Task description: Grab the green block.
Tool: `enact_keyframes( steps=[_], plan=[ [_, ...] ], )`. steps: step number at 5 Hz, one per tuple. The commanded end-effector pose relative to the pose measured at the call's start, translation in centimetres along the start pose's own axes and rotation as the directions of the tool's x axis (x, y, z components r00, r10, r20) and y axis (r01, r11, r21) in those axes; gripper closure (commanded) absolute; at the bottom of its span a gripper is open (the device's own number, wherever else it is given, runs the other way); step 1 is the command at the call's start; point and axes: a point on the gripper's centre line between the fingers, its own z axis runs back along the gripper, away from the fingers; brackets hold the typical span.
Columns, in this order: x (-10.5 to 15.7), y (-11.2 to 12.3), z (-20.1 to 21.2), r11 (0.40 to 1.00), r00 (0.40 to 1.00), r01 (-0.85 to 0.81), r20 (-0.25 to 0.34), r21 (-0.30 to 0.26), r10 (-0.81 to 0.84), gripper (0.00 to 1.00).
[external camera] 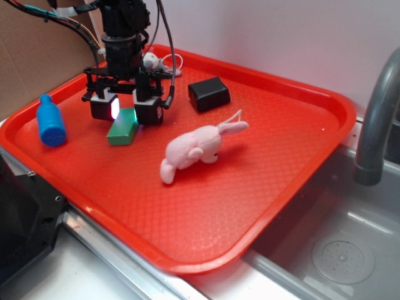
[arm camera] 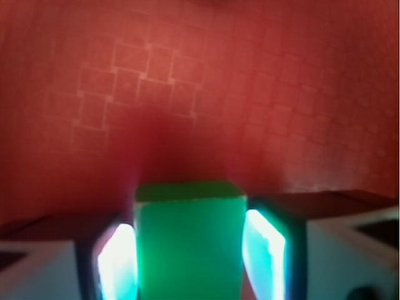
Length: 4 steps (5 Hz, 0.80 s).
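Observation:
The green block [external camera: 122,130] lies flat on the red tray [external camera: 275,187], left of its middle. My gripper [external camera: 127,115] stands straight down over the block's far end, one finger on each side. In the wrist view the green block [arm camera: 190,244] fills the gap between the two glowing pads [arm camera: 117,265], which press against its sides, so my gripper [arm camera: 190,262] is shut on it. The block still rests on the tray [arm camera: 187,94].
A black block [external camera: 209,94] sits at the back of the tray. A pink plush rabbit [external camera: 194,150] lies in the middle, a blue bottle [external camera: 50,122] at the left rim, a small white toy [external camera: 153,61] behind the arm. A sink [external camera: 337,250] and a grey faucet [external camera: 375,119] are on the right.

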Motion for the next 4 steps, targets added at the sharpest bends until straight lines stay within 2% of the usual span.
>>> enact_keyframes(
  steps=[1, 2, 3, 4],
  plan=[
    [-0.7, 1.2, 7.0, 0.997, 0.995, -0.022, 0.099, -0.077, 0.030, 1.00],
    [-3.3, 0.7, 11.8, 0.987, 0.980, -0.106, 0.153, -0.122, 0.124, 1.00],
    [-7.0, 0.6, 16.2, 0.978, 0.969, -0.029, 0.235, -0.207, 0.079, 1.00],
    [-10.0, 0.4, 20.6, 0.973, 0.949, 0.138, 0.307, -0.185, -0.076, 1.00]
  ],
)
